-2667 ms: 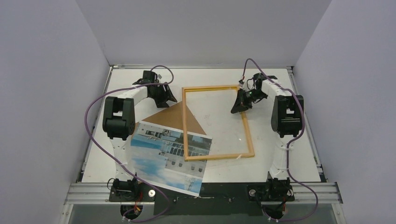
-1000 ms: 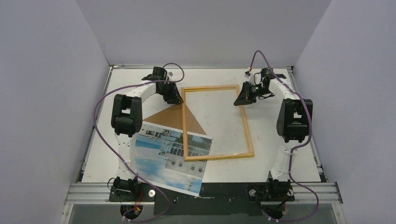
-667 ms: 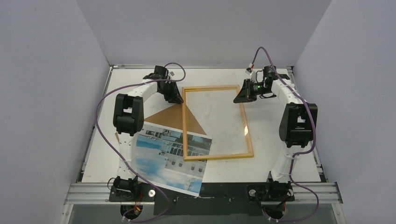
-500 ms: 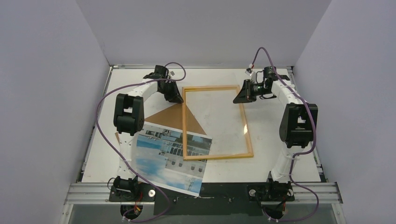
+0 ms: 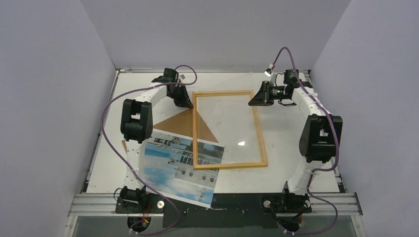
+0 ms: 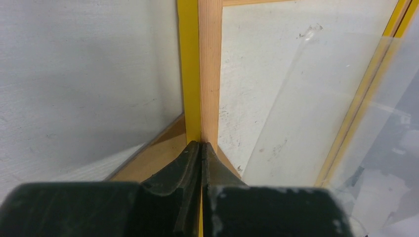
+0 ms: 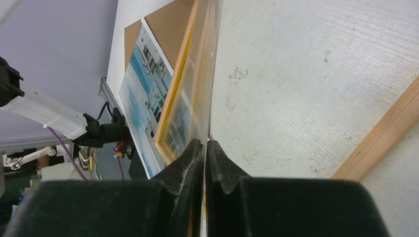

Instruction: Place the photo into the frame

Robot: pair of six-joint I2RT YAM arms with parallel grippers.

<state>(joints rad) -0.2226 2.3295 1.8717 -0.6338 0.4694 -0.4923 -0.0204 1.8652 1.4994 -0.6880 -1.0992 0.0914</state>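
The frame lies back side up in the middle of the table, wood-coloured with a yellow edge. The photo lies at the near left, its right corner under the frame's near-left corner. My left gripper is shut, its tips resting against the frame's left bar near the far corner. At the frame's far-right corner my right gripper is shut on a clear sheet, which passes edge-on between the fingers and slants up out of the frame.
A brown backing board lies flat under the frame's left bar and the photo's far edge, also showing beside my left fingers. Grey walls close in the table on three sides. Both arms' purple cables arch over the far corners.
The left gripper has closed at the frame's left bar. The right gripper has risen with the clear sheet, tilting it up; the glint on it has shifted to the left.
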